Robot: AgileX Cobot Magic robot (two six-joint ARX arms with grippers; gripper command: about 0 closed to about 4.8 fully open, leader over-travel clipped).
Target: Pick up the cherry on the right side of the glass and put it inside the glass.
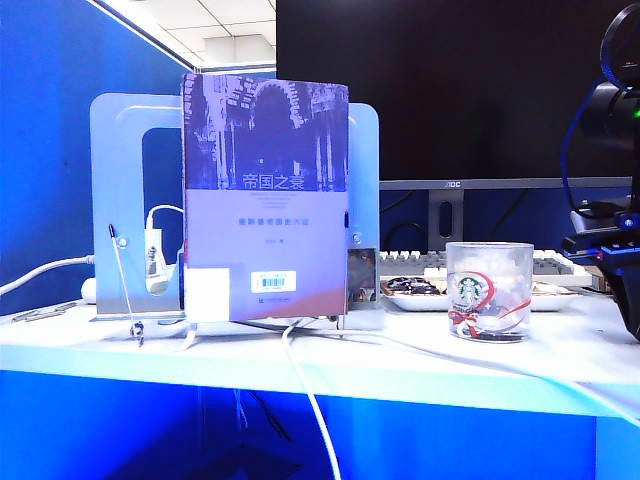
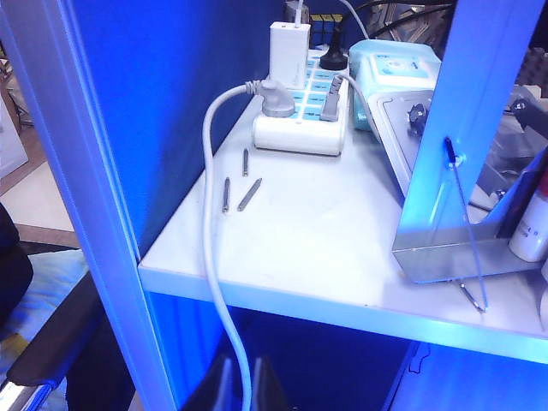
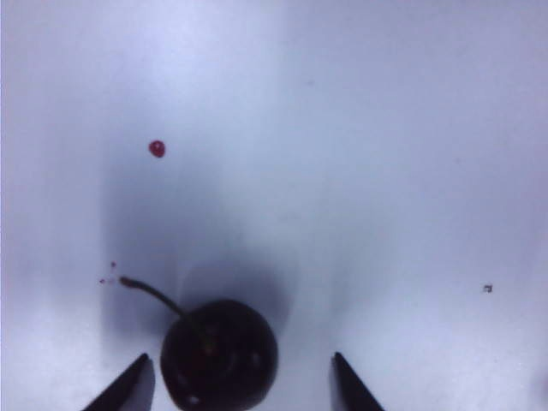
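The cherry (image 3: 219, 353), dark and nearly black with a thin stem, lies on the white table (image 3: 360, 171) in the right wrist view. My right gripper (image 3: 238, 357) is open around it: one fingertip is close beside the fruit and the other stands well apart. The glass (image 1: 489, 290), a clear tumbler with a green logo and red curls, stands on the table at the right of the exterior view. There the right arm (image 1: 612, 240) shows only at the frame's edge, and the cherry is hidden. My left gripper (image 2: 241, 364) is held higher than the table top, with a white cable (image 2: 208, 257) across its narrow gap.
A book (image 1: 265, 200) stands upright in a metal bookend (image 1: 120, 200) at the table's middle left. Behind the glass are a white tray (image 1: 415, 293), a keyboard (image 1: 560, 265) and a monitor (image 1: 450, 90). A power strip (image 2: 301, 111) and loose screws (image 2: 240, 188) lie at the left end. A red droplet (image 3: 157, 149) marks the table.
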